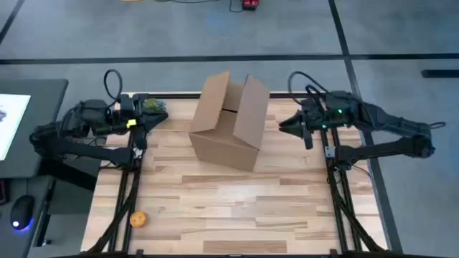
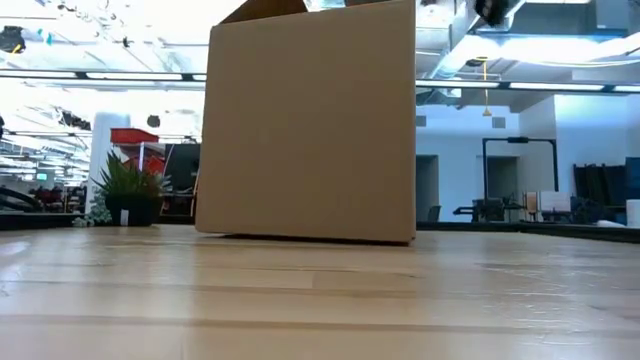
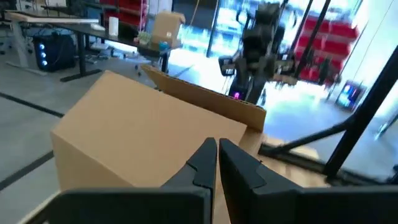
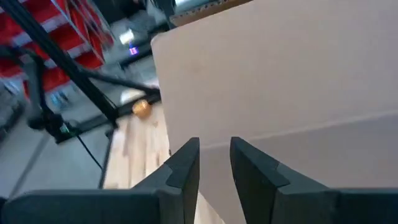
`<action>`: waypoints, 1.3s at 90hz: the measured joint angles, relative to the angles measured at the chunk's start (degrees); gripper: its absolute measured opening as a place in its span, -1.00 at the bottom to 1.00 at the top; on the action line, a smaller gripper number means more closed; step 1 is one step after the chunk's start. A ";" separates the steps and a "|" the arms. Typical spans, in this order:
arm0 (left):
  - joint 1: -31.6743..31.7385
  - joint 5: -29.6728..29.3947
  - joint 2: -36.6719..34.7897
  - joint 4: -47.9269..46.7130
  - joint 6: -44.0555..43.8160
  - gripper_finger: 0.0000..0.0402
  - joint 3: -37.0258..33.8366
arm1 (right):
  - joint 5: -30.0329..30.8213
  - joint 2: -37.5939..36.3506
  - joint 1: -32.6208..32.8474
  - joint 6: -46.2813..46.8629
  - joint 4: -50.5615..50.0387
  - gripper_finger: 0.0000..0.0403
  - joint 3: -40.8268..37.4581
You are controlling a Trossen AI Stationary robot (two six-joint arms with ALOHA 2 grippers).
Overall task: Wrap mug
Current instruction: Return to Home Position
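The mug is out of view. A brown cardboard box (image 1: 231, 122) stands on its base in the far middle of the wooden table, its top flaps (image 1: 247, 89) raised. My left gripper (image 1: 162, 118) hovers at the far left, shut and empty, pointing at the box's left side (image 3: 134, 134). My right gripper (image 1: 282, 124) hovers just right of the box, its fingers a little apart with nothing between them, facing the box's right wall (image 4: 280, 81). In the right wrist view my right gripper (image 4: 214, 144) stands close to that wall without touching it.
A small orange round thing (image 1: 138, 218) lies near the table's front left corner. A small green plant (image 1: 153, 105) sits at the far left edge by my left arm. The bare wooden tabletop (image 1: 237, 208) stretches in front of the box.
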 joint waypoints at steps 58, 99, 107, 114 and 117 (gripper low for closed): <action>0.26 -0.08 -24.61 26.99 -9.06 -1.00 -41.21 | -4.38 -30.57 -9.35 16.22 33.02 -0.60 -46.56; 0.29 0.12 -31.10 24.70 -7.41 -1.00 -49.54 | -5.96 -42.78 -12.52 15.99 31.97 -0.60 -56.39; 0.30 0.13 -30.99 30.73 -8.37 -1.00 -53.72 | -4.89 -43.62 -13.26 15.24 31.32 -0.60 -56.39; 0.31 -1.71 -29.28 30.19 -10.36 -1.00 -53.33 | -4.48 -43.23 -13.91 15.21 31.10 -0.60 -56.37; 0.31 -1.65 -28.12 30.03 -10.77 -1.00 -53.34 | -4.44 -43.19 -13.97 15.21 31.15 -0.60 -56.36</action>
